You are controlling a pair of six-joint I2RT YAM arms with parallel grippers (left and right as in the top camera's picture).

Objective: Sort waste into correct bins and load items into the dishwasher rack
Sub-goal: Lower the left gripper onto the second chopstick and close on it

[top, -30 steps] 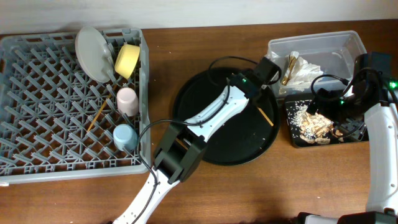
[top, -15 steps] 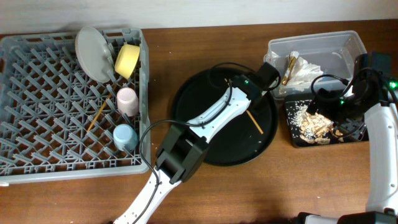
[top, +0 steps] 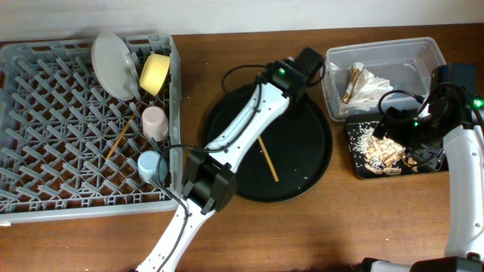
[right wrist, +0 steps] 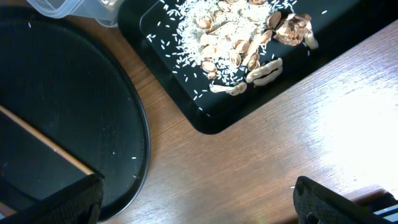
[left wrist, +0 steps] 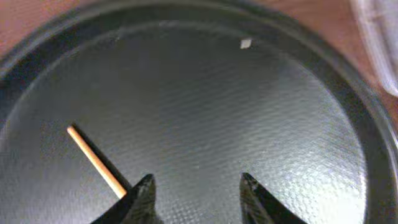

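Note:
One wooden chopstick (top: 268,159) lies loose on the round black tray (top: 302,181); another (top: 117,140) rests in the grey dishwasher rack (top: 45,113) with the grey plate (top: 112,64), yellow bowl (top: 155,73), pink cup (top: 155,121) and blue cup (top: 150,165). My left gripper (top: 308,63) hovers over the round tray, open and empty (left wrist: 198,186); the chopstick (left wrist: 93,158) runs behind its left finger. The clear tub (top: 423,47) holds the white napkin (top: 376,83) and gold wrapper (top: 352,81). Food scraps (top: 378,149) (right wrist: 239,37) fill the black rectangular tray (right wrist: 180,81). My right gripper (right wrist: 199,199) is open above the rectangular tray.
The round tray's rim (right wrist: 144,130) lies close to the left of the rectangular tray, with a strip of wooden table (right wrist: 205,162) between them. White grains (right wrist: 186,34) are scattered over the rectangular tray. Cables trail along both arms.
The loose chopstick has shifted left across the round tray, from its right side to the middle. My left gripper has moved toward the tray's far rim. The right arm has stayed still.

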